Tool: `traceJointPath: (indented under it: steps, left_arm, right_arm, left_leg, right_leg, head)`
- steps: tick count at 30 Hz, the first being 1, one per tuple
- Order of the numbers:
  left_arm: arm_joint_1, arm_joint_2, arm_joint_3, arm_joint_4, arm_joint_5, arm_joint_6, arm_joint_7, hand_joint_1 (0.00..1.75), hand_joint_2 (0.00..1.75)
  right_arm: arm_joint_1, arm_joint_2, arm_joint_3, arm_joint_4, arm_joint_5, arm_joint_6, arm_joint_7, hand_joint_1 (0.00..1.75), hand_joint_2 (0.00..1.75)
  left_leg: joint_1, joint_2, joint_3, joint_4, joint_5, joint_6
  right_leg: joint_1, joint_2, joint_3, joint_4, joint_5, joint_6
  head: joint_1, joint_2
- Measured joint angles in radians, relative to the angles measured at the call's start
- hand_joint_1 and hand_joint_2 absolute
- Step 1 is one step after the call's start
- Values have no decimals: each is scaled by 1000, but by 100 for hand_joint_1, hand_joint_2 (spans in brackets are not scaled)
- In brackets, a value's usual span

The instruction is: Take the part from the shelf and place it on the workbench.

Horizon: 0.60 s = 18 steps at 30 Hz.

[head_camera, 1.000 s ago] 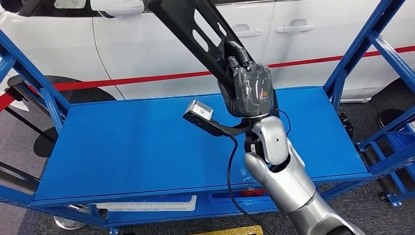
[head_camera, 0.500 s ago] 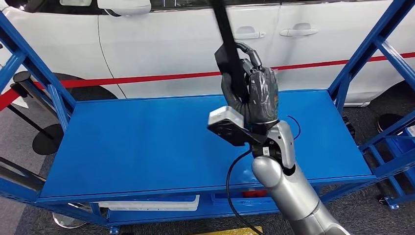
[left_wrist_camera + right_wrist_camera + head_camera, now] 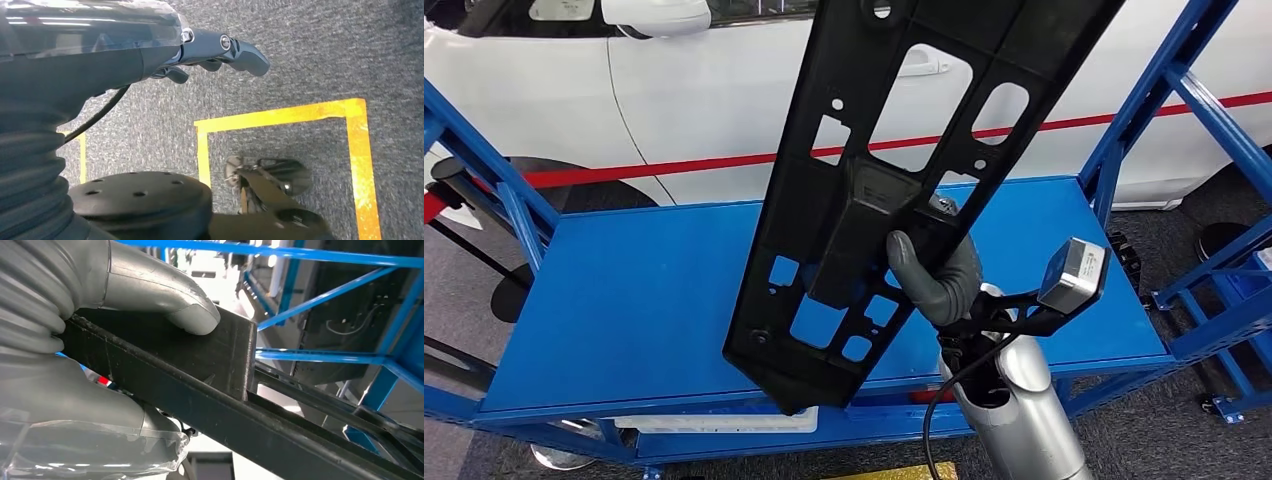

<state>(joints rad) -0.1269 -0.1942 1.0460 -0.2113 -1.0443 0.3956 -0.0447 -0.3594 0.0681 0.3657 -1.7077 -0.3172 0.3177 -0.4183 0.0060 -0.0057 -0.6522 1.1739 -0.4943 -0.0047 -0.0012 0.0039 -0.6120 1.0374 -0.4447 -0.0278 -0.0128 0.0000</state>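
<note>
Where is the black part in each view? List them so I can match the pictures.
Head view: the black part runs slantwise across the centre, over the blue table.
Left wrist view: not in it.
Right wrist view: it crosses the picture, under the thumb.
Shared landmark: the right hand gripping it.

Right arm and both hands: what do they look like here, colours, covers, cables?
The right arm is a silver, rounded shell with a black cable looping beside it and a wrist camera, silver-faced on a black bracket. The right hand has a thick grey thumb, a grey ribbed cover and clear plastic wrap. The left hand has dark glossy fingers, a dark ribbed cover and a thin black cable.
</note>
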Motion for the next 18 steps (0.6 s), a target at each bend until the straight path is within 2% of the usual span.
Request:
traceJointPath:
  steps: [2, 3, 6, 7, 8, 11, 12, 13, 14, 16, 17, 18]
  left_arm:
    - [0, 0, 0, 0, 2, -4, 4, 0, 175]
    - [0, 0, 0, 0, 2, -7, 5, 0, 175]
    - [4, -1, 0, 0, 2, -11, 8, 0, 175]
    - [4, -2, 0, 0, 2, -11, 9, 0, 175]
    - [4, -3, 0, 0, 1, -11, 9, 0, 175]
    - [3, -4, 0, 0, 0, -11, 10, 0, 175]
    - [3, -4, 0, 0, 0, -11, 10, 0, 175]
    - [4, -5, 0, 0, 0, -11, 10, 0, 175]
    - [4, -6, 0, 0, 0, -11, 10, 0, 175]
    - [3, -7, 0, 0, 0, -12, 8, 0, 175]
    - [3, -7, 0, 0, 0, -14, 7, 0, 175]
    - [3, -7, 0, 0, 0, -16, 6, 0, 175]
  right_arm:
    - [12, 9, -5, 8, -32, 36, 5, 175, 175]
    - [18, 12, -7, 12, -42, 50, 7, 175, 175]
    - [36, 21, -11, 26, -55, 77, 12, 175, 175]
    - [38, 22, -13, 30, -57, 83, 13, 175, 175]
    - [39, 23, -15, 33, -59, 90, 15, 175, 175]
    - [49, 23, -18, 51, -65, 113, 24, 175, 175]
    - [54, 24, -18, 58, -67, 118, 26, 175, 175]
    - [58, 24, -18, 65, -68, 120, 26, 175, 175]
    - [59, 24, -18, 70, -69, 122, 26, 175, 175]
    - [60, 25, -18, 79, -71, 127, 26, 175, 175]
    - [62, 26, -18, 83, -73, 130, 26, 175, 175]
    - [65, 26, -18, 88, -74, 133, 26, 175, 175]
  left_leg:
    - [-7, 0, 58, -118, 42, 13]
    - [-11, -1, 69, -144, 46, 16]
    - [-11, 0, 72, -162, 57, 23]
    - [-8, 2, 73, -170, 64, 27]
    - [-5, 3, 72, -178, 71, 32]
    - [-3, 6, 60, -181, 83, 38]
    - [-3, 6, 54, -179, 86, 37]
    - [-2, 6, 48, -177, 90, 35]
    - [-1, 6, 42, -173, 92, 32]
    - [0, 5, 28, -160, 96, 24]
    - [0, 4, 23, -154, 97, 19]
    - [-1, 2, 18, -149, 99, 12]
  right_leg:
    - [3, 0, 0, 1, 1, 3]
    - [2, 0, -2, 1, 3, 6]
    - [0, -1, -4, 0, 5, 21]
    - [0, -1, -7, 9, -7, 26]
    - [-1, -1, -18, 38, -33, 31]
    - [-10, -1, -80, 211, -142, 44]
    - [-14, -2, -90, 249, -156, 48]
    - [-17, -2, -82, 251, -150, 51]
    - [-21, -3, -54, 215, -129, 55]
    - [-26, -3, 30, 87, -84, 58]
    - [-25, -1, 58, 41, -69, 55]
    - [-24, 1, 72, 13, -66, 50]
  head:
    - [0, 0]
    - [1, 0]
    - [1, 0]
    - [1, 0]
    - [2, 0]
    - [2, 0]
    - [3, 0]
    - [3, 0]
    - [3, 0]
    - [2, 0]
    - [2, 0]
    - [2, 0]
